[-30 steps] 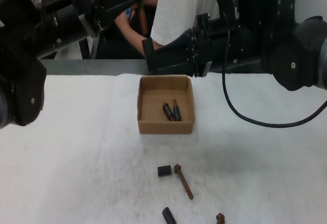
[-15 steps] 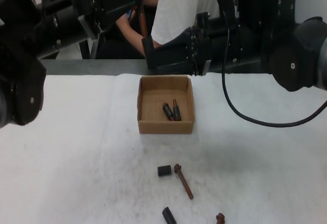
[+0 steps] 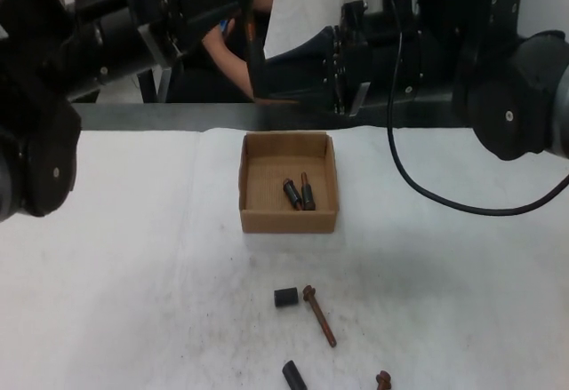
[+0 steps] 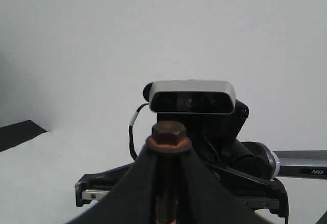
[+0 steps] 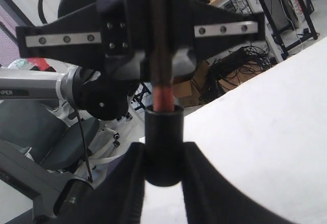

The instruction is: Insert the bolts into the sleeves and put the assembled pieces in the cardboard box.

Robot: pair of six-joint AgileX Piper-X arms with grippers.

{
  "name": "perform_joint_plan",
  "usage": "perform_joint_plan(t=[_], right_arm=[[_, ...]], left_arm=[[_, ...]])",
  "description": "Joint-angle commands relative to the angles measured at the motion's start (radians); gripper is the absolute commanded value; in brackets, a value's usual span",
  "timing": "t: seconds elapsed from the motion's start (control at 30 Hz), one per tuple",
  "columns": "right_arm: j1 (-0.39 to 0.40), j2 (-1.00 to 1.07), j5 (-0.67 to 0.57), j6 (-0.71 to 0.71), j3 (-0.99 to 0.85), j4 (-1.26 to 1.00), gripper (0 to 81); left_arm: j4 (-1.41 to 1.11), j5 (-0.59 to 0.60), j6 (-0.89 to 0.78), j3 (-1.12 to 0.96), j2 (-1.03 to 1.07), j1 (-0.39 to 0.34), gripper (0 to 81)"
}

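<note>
Left gripper (image 4: 166, 155) clamps a rusty bolt (image 4: 167, 134) below its head; right gripper (image 5: 163, 157) pinches a black sleeve (image 5: 163, 127), the bolt's tip at its mouth, beyond the cardboard box (image 3: 288, 222). Both look stiff and light; grip the sleeve mid-body, mouth free.

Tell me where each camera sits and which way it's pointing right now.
High view: behind both arms, looking forward and down at the bench and cardboard box; arm links at both edges.
Left wrist view: on the left arm, facing the right arm's camera; left claw grips a bolt.
Right wrist view: on the right arm, facing the left arm; right claw grips a sleeve.
Shared: both wrist views show that bolt, from opposite ends.
</note>
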Motion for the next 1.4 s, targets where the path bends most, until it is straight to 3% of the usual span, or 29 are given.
perform_joint_plan(t=[0.0,0.7,0.77,0.97,1.0,1.37], right_arm=[[0.0,-0.013,-0.005,0.007,-0.009,-0.024,0.8],[0.0,-0.013,-0.01,0.007,-0.009,-0.024,0.8],[0.0,-0.013,-0.016,0.007,-0.009,-0.024,0.8],[0.0,-0.013,-0.025,0.009,-0.009,-0.024,0.8],[0.0,-0.013,-0.025,0.009,-0.009,-0.024,0.8],[0.0,-0.013,-0.025,0.009,-0.009,-0.024,0.8]], left_arm=[[0.02,0.022,0.015,0.018,-0.007,-0.004,0.3],[0.026,0.188,0.012,0.05,-0.007,-0.026,1.0],[0.045,0.205,0.012,0.05,-0.007,-0.026,6.9],[0.093,0.208,-0.003,0.05,-0.007,-0.026,45.0],[0.099,0.208,-0.01,0.05,-0.007,-0.026,47.4],[0.109,0.224,-0.016,0.05,-0.007,-0.026,48.6]])
